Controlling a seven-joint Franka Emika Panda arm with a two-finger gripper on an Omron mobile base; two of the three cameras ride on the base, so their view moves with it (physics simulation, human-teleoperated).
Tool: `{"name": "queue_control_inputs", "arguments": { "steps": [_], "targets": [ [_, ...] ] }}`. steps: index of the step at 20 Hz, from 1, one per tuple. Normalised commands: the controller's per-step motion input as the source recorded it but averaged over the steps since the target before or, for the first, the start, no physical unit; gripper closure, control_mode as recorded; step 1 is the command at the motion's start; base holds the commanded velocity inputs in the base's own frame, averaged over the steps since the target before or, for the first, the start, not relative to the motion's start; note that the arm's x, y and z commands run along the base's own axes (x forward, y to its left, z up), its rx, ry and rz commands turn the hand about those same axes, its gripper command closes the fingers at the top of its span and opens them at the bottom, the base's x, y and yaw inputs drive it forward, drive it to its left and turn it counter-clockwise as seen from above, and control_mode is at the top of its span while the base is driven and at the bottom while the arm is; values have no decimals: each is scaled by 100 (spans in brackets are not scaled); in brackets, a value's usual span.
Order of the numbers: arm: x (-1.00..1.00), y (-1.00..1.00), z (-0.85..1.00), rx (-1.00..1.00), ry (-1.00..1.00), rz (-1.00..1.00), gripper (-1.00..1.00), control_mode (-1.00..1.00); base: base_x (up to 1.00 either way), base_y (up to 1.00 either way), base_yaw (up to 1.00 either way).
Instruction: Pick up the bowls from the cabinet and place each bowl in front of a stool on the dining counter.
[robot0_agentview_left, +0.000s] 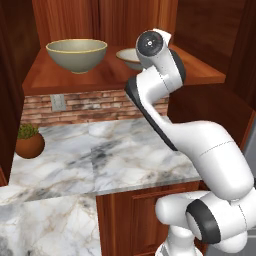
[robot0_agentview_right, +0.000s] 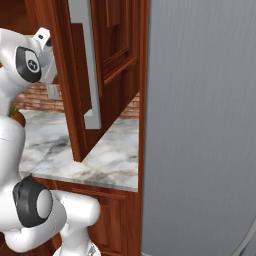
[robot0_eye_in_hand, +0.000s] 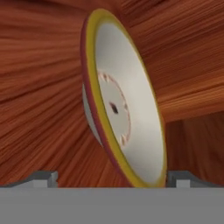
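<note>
Sitting empty on the cabinet (robot0_agentview_left: 60, 80) shelf: 2 bowls (robot0_agentview_left: 76, 54), seemingly apart.

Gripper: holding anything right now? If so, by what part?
Nothing held. The gripper is open, its fingertips standing wide to either side of the cream bowl on the cabinet shelf. Contact with the rim cannot be told.

Cabinet shelf (robot0_agentview_left: 105, 75): deep bowl (robot0_agentview_left: 76, 54) at left, shallow bowl (robot0_agentview_left: 131, 58) at right, partly behind the arm. Below the shelf, the worktop (robot0_agentview_left: 110, 150) carries a plant pot (robot0_agentview_left: 29, 142) at its left edge.
</note>
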Motion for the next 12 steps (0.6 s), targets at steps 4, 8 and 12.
{"name": "queue_control_inputs", "arguments": {
  "steps": [4,8,12],
  "targets": [
    [26,0,-1,0,1,3,-100,-100,0,0,0],
    [26,1,0,0,1,0,-100,-100,0,0,0],
    [23,1,0,0,2,0,-100,-100,0,0,0]
  ]
}}
